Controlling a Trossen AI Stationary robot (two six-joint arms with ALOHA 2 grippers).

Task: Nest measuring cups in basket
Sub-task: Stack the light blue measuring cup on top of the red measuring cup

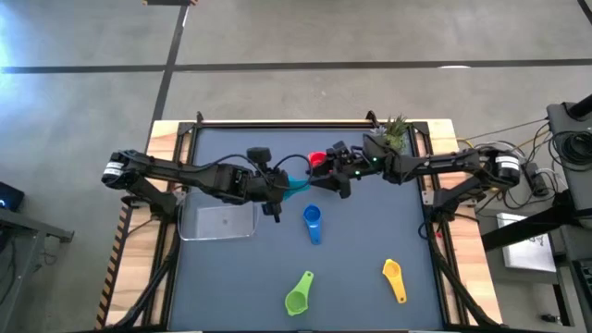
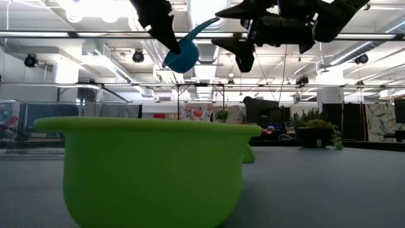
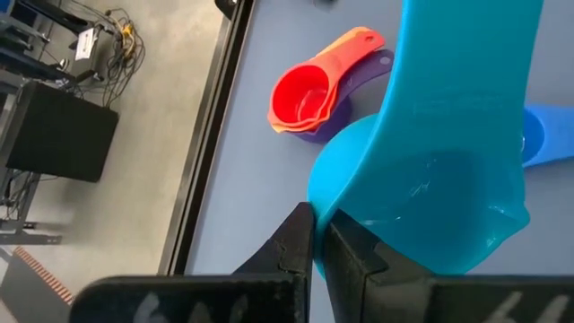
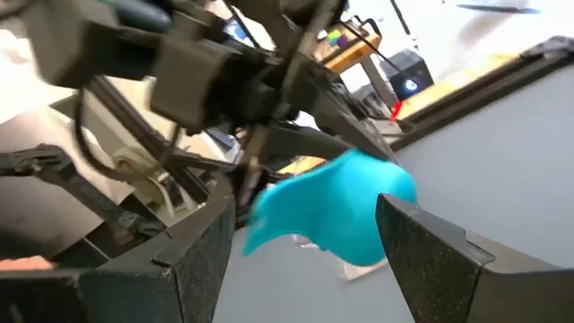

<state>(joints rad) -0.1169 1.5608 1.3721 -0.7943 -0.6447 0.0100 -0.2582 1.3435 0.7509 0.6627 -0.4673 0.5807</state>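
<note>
- The left gripper is up in the air over the middle of the desk, clenched on the rim of the teal cup, whose handle sticks out toward the right arm.
- The right gripper is close in front of it with its fingers partly open, facing the teal cup as if to receive it; that is my reading only.
- The clear basket sits on the desk near the left arm. I can see no cup inside it, so nothing looks delivered yet.
- A small nest is already begun outside the basket: the red cup sits inside the orange cup, which sits inside the purple cup, lying on the desk toward the back.
- The blue cup lies alone near the centre of the desk.
- The lime green cup and the yellow cup lie well apart toward the front edge, untouched.
- A small potted plant stands at the back by the right arm.
- By my judgement the task is early: four cups wait to be nested, and the stack has not reached the basket.
</note>
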